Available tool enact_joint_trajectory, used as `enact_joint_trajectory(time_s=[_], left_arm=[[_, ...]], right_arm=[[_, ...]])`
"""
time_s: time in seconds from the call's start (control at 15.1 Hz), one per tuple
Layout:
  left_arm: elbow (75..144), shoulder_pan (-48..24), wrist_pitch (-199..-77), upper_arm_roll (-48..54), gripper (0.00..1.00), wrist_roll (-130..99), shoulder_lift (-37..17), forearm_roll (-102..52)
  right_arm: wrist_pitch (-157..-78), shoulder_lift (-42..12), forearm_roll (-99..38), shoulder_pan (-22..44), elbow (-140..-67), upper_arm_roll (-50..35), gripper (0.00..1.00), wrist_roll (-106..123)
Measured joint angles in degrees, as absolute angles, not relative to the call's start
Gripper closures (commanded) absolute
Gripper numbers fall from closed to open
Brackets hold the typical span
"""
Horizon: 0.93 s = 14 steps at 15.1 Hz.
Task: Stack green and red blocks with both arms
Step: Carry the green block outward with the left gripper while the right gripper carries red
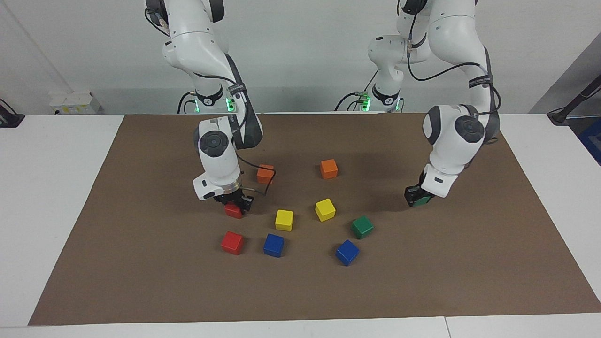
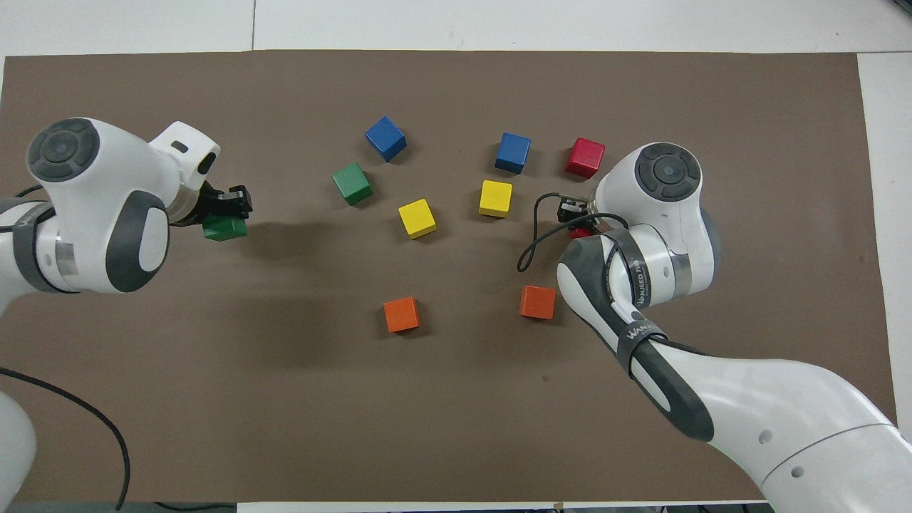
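My left gripper (image 1: 417,196) is shut on a dark green block (image 1: 424,200) and holds it a little above the brown mat toward the left arm's end; the gripper (image 2: 229,211) and block (image 2: 225,229) also show in the overhead view. My right gripper (image 1: 234,203) is shut on a red block (image 1: 233,211), low at the mat; in the overhead view this gripper (image 2: 574,216) and the arm hide most of that block (image 2: 581,232). A second red block (image 1: 232,242) (image 2: 586,157) and a second green block (image 1: 362,227) (image 2: 352,183) lie free, farther from the robots.
Two orange cubes (image 1: 265,173) (image 1: 328,168) lie nearer to the robots. Two yellow cubes (image 1: 284,219) (image 1: 325,209) lie mid-mat. Two blue cubes (image 1: 273,245) (image 1: 347,252) lie farthest. The brown mat (image 1: 141,281) covers a white table.
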State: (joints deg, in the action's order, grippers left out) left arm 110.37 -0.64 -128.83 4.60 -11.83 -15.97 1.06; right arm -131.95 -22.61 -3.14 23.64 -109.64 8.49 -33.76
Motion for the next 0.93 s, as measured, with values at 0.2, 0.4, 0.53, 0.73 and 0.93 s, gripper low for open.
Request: enact_joint_trajectory(time_s=[0.2,0.4,0.53,0.73,0.93], left_arm=[[109.91,3.08,-131.4,4.5,1.0,-5.12,-18.08,1.06],[109.72,3.61,-132.94,4.6,1.0,-3.16,-19.91,1.06],[109.73,3.67,-133.39,4.66,1.0,-2.46,-20.83,1.13],[109.74,4.88,-133.39,4.47,1.0,1.79,-21.48,1.27],[109.74,5.29,-133.4,4.49,1.0,2.72,-21.5,1.32]], right_arm=[[-131.67,-22.48,-3.13,23.54,-109.6,8.65,1.0,-32.27],[-128.66,-19.66,-3.11,21.53,-109.3,9.0,1.0,-25.37],[-123.16,-15.3,-3.07,17.68,-109.3,9.04,1.0,-17.11],[-118.72,-10.41,-3.06,10.54,-110.4,9.2,1.0,-5.72],[-122.75,-10.12,-2.41,5.24,-113.49,9.31,1.0,1.01]])
